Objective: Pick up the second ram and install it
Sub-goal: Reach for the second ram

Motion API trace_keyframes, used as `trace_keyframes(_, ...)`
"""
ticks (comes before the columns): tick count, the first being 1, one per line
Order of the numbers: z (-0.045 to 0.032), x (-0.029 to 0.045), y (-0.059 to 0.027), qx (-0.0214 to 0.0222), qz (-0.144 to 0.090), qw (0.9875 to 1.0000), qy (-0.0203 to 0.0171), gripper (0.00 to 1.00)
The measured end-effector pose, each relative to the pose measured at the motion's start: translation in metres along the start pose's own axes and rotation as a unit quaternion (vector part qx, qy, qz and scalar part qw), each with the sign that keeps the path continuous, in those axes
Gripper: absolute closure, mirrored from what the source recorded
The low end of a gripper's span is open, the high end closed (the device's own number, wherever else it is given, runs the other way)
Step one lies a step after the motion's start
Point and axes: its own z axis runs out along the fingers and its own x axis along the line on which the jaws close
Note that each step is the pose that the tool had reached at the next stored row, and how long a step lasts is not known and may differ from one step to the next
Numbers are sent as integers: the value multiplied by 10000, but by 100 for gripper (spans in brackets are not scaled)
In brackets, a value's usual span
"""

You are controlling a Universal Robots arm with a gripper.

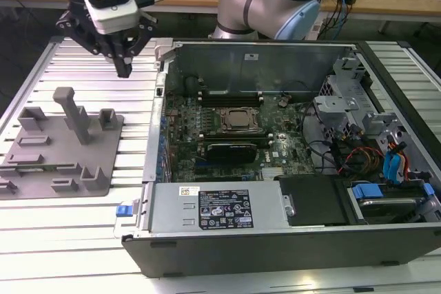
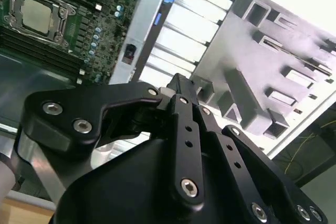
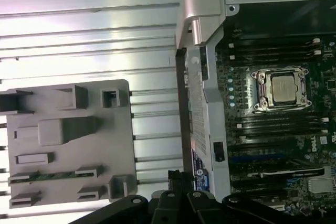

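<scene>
Your black two-finger gripper (image 1: 125, 68) hangs over ribbed aluminium table (image 1: 69, 232), between grey plastic slotted tray (image 1: 52, 153) and open computer case (image 1: 262, 53). Jaws pressed together, nothing between them. Second ram, thin flat green circuit-board stick (image 3: 52, 175), lies in tray slot. Judge it light, stiff, fragile. Pinch flat faces mid-length, clear of contacts. Black-and-white label (image 1: 226, 209) on case's metal box: print not legible.
</scene>
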Motion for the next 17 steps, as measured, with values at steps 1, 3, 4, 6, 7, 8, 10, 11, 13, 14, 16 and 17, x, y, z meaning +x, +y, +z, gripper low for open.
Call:
trace_keyframes(1,-1,50,-4,0,0,10000,0,92)
trace_keyframes(3,-2,170,-13,0,-1,10000,0,92)
trace_keyframes(4,-3,232,-17,0,0,10000,0,92)
trace_keyframes(6,-5,389,-29,0,-1,10000,0,92)
trace_keyframes(7,-6,475,-35,0,0,10000,0,92)
trace_keyframes(8,-7,536,-40,0,0,10000,0,92)
trace_keyframes(10,-9,636,-48,0,0,10000,0,92)
trace_keyframes(11,-10,677,-51,0,0,10000,0,92)
trace_keyframes(13,-11,737,-55,0,0,10000,0,92)
trace_keyframes(14,-12,758,-57,0,0,10000,0,92)
trace_keyframes(16,-13,798,-60,0,0,10000,0,92)
trace_keyframes(17,-13,840,-63,0,0,10000,0,92)
